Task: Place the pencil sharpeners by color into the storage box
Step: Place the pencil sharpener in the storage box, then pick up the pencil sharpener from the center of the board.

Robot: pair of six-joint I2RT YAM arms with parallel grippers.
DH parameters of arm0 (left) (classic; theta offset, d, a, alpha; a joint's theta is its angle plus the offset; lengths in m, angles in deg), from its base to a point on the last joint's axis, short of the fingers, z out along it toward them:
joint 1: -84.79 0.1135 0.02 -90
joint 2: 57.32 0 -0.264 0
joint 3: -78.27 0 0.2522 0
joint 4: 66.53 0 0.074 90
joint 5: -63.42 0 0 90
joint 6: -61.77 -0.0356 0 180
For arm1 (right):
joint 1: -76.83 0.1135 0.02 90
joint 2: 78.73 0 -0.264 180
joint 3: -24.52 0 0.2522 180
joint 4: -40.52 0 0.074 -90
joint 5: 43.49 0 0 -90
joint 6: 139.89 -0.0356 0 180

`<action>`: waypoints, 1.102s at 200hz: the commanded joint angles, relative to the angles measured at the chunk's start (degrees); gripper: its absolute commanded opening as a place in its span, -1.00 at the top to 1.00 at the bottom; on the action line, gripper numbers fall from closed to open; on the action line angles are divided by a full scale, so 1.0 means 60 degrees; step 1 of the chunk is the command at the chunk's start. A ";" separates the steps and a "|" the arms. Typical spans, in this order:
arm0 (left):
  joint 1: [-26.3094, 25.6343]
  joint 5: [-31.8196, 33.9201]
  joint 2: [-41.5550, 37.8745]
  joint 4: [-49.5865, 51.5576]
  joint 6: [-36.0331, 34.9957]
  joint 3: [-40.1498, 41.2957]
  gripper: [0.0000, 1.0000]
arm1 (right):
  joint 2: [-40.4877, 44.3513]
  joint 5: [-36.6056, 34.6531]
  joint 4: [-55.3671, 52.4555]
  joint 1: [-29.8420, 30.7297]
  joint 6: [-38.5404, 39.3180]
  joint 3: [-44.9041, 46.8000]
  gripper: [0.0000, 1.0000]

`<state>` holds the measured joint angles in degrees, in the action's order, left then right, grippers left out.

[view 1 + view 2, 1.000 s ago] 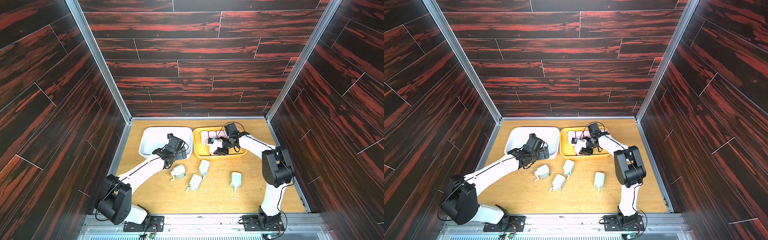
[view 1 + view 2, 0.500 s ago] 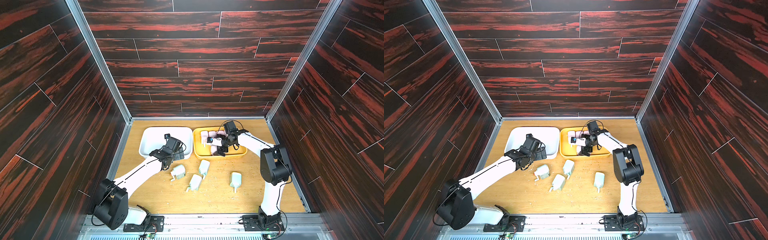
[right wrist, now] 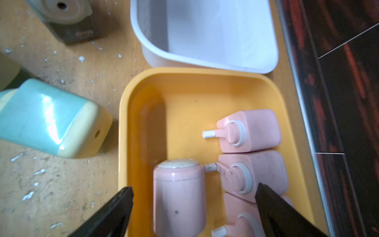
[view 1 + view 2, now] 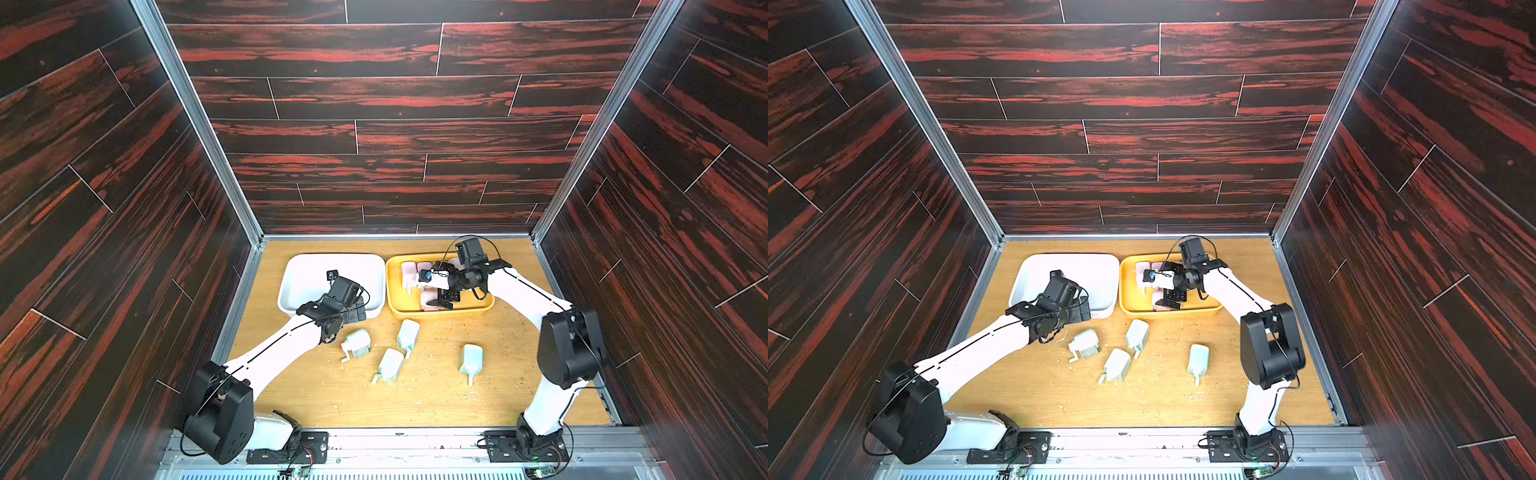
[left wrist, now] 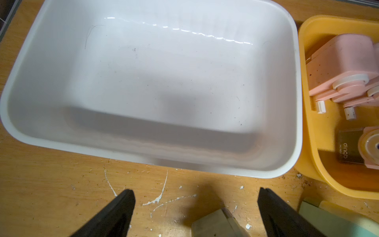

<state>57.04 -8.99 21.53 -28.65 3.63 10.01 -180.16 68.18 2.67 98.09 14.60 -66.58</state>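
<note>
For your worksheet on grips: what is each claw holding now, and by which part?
Nothing. The left claw and the right claw are both open; the pink sharpener lies released in the yellow tray.

Count, by kind:

Storage boxes: two. One white box (image 4: pixel 332 266), nothing in it; one yellow box (image 4: pixel 440 309) beside it.

Mint green pencil sharpeners: four, all on the surface, outside both boxes: (image 4: pixel 357 343), (image 4: pixel 408 334), (image 4: pixel 390 365), (image 4: pixel 471 359). In the top views, the first lies nearest the left gripper (image 4: pixel 353 313).

Pink pencil sharpeners (image 3: pixel 249 131): all in the yellow box. The right wrist view shows four, one lying between the jaws of the right gripper (image 3: pixel 193 211). The arm hides part of the box in both top views, so the full pink count cannot be told.

Robot arms: two, each with one gripper.
</note>
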 commanded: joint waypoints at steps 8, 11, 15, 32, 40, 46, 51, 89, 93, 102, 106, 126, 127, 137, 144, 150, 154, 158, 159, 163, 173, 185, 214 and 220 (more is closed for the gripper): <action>0.0052 0.0025 -0.0384 0.0104 -0.0211 0.0148 -1.00 | 0.1312 -0.0137 0.3166 0.0047 -0.1835 0.1390 -0.97; 0.0052 0.0015 -0.0396 0.0097 -0.0228 0.0161 -1.00 | 0.1472 -0.0215 0.3569 0.0046 -0.2055 0.1587 -0.97; 0.0050 -0.0010 -0.0412 0.0089 -0.0248 0.0176 -1.00 | 0.1664 -0.0313 0.4064 0.0047 -0.2330 0.1867 -0.97; 0.0054 -0.0157 -0.0513 0.0065 -0.0375 0.0220 -1.00 | 0.2523 -0.0901 0.6179 0.0046 -0.3571 0.2875 -0.96; 0.0053 -0.0251 -0.0563 0.0063 -0.0423 0.0243 -1.00 | 0.2900 -0.1338 0.7177 0.0046 -0.4375 0.3270 -0.96; 0.0054 -0.0325 -0.0592 0.0060 -0.0474 0.0250 -1.00 | 0.3163 -0.1706 0.7813 0.0053 -0.4973 0.3574 -0.97; 0.0054 -0.0366 -0.0606 0.0040 -0.0546 0.0264 -1.00 | 0.3364 -0.2047 0.8338 0.0047 -0.5423 0.3781 -0.97; 0.0011 -0.1046 -0.0645 -0.0100 -0.0779 0.0266 -1.00 | 0.4629 -0.5270 1.0579 0.0050 -0.9089 0.4918 -0.96; -0.0002 -0.1100 -0.0643 -0.0110 -0.0803 0.0265 -1.00 | 0.4725 -0.5565 1.0652 0.0046 -0.9389 0.5013 -0.96; -0.0046 -0.1170 -0.0647 -0.0138 -0.0841 0.0250 -1.00 | 0.5028 -0.6161 1.0681 0.0047 -0.9872 0.5237 -0.97; -0.0073 -0.1194 -0.0657 -0.0152 -0.0853 0.0236 -1.00 | 0.5159 -0.6397 1.0719 0.0046 -1.0018 0.5366 -0.97; -0.0200 -0.1245 -0.0729 -0.0220 -0.0936 0.0246 -1.00 | 0.5908 -0.7673 1.1664 0.0018 -1.0840 0.6376 -0.97; -0.0205 -0.1253 -0.0739 -0.0230 -0.0940 0.0256 -1.00 | 0.5950 -0.7730 1.1714 0.0017 -1.0882 0.6425 -0.97; -0.0263 -0.1338 -0.0802 -0.0330 -0.0995 0.0292 -1.00 | 0.6298 -0.8228 1.2128 0.0017 -1.1405 0.6876 -0.97; -0.0296 -0.1375 -0.0833 -0.0371 -0.1031 0.0320 -1.00 | 0.6508 -0.8399 1.2319 0.0017 -1.1589 0.7154 -0.97; -0.0322 -0.1403 -0.0853 -0.0401 -0.1068 0.0340 -1.00 | 0.6633 -0.8475 1.2332 0.0017 -1.1709 0.7295 -0.97; -0.0337 -0.1432 -0.0860 -0.0426 -0.1069 0.0349 -1.00 | 0.6697 -0.8554 1.2228 0.0017 -1.1832 0.7356 -0.97; -0.0341 -0.1470 -0.0879 -0.0451 -0.1087 0.0354 -1.00 | 0.6751 -0.8646 1.2008 0.0017 -1.1991 0.7380 -0.97; -0.0348 -0.1490 -0.0873 -0.0456 -0.1096 0.0361 -1.00 | 0.6767 -0.8663 1.1938 0.0024 -1.2051 0.7374 -0.97; -0.0366 -0.1553 -0.0873 -0.0485 -0.1116 0.0367 -1.00 | 0.6817 -0.8725 1.1669 0.0017 -1.2242 0.7356 -0.97; -0.0411 -0.1714 -0.0862 -0.0553 -0.1156 0.0395 -1.00 | 0.6889 -0.8751 1.0545 0.0017 -1.2715 0.7236 -0.97; -0.0498 -0.1851 -0.0824 -0.0619 -0.1199 0.0411 -1.00 | 0.7052 -0.8831 0.9391 0.0017 -1.3200 0.7200 -0.97; -0.0739 -0.1901 -0.0695 -0.0756 -0.1179 0.0455 -1.00 | 0.8013 -0.9590 0.9426 0.0017 -1.3759 0.8421 -0.96; -0.0791 -0.1901 -0.0677 -0.0781 -0.1165 0.0459 -1.00 | 0.8256 -0.9791 0.9219 0.0017 -1.4033 0.8592 -0.97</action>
<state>53.42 -19.20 17.68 -32.34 -2.71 11.63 -135.18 15.83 62.55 98.04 -62.42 -18.91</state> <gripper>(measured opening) 0.999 0.983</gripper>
